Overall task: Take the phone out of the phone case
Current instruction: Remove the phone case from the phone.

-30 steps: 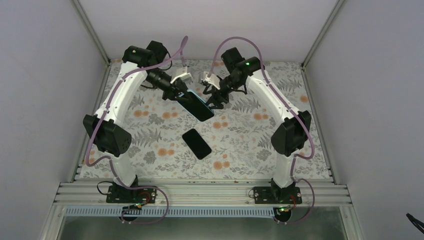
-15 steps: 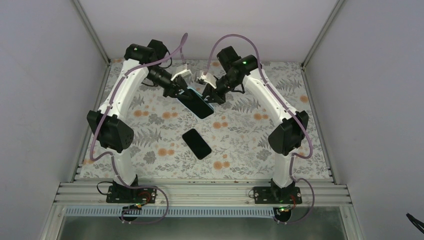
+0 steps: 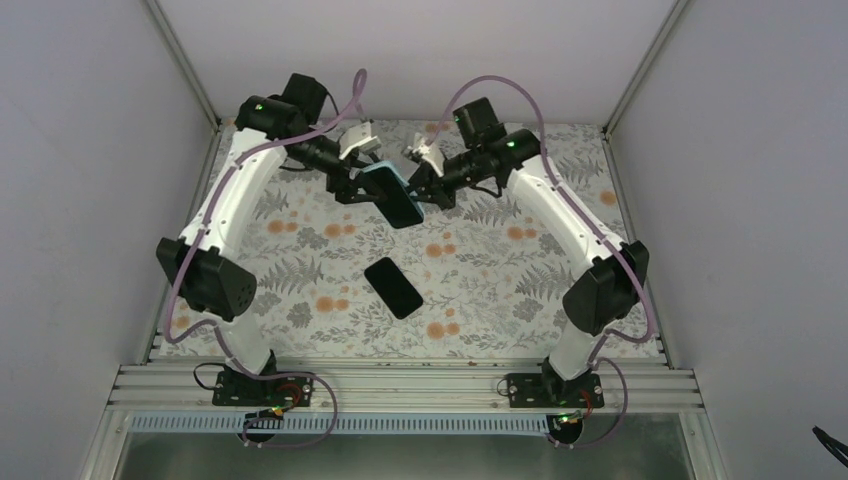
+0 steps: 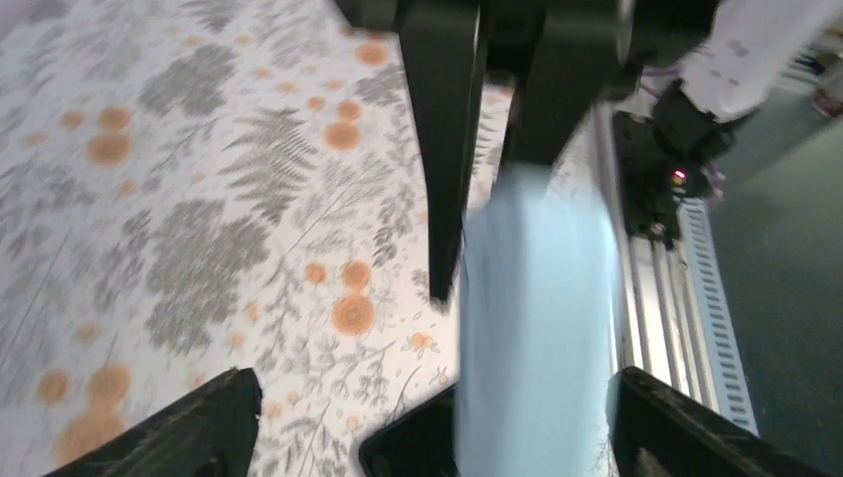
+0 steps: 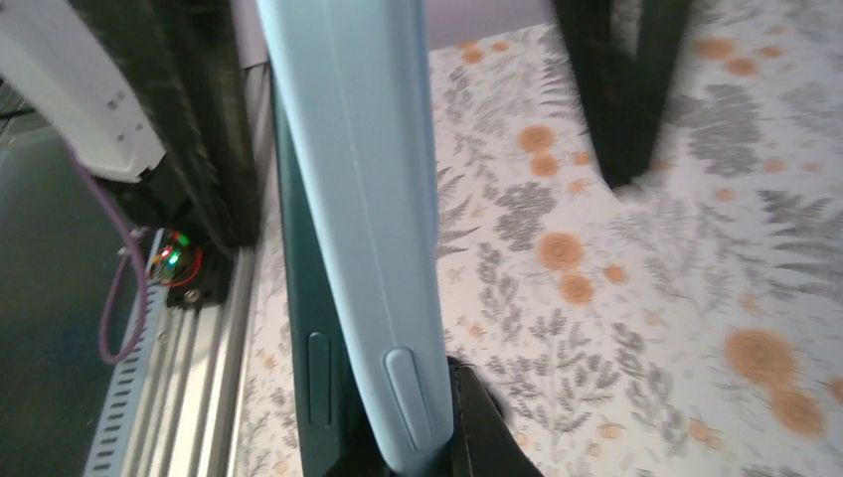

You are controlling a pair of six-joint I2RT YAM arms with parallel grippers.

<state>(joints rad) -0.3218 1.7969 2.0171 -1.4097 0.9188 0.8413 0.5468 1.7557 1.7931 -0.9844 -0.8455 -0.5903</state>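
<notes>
The right gripper (image 3: 420,190) was clamped on one end of the pale-blue phone case (image 3: 392,196), holding it aloft. The left gripper (image 3: 352,186) stood spread wide at the other end, seemingly touching nothing. Below both grippers, towards the arm bases and well apart from the case, the black phone (image 3: 393,287) lay flat on the floral table (image 3: 500,270). Held by one pinch on a thin edge, the case might swing or slip and drop, especially if a left finger brushed it.

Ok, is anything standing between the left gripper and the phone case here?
Nothing visible. The left gripper is open around one end of the phone case, which the right gripper holds in the air by its other end. A black phone lies apart on the table.
</notes>
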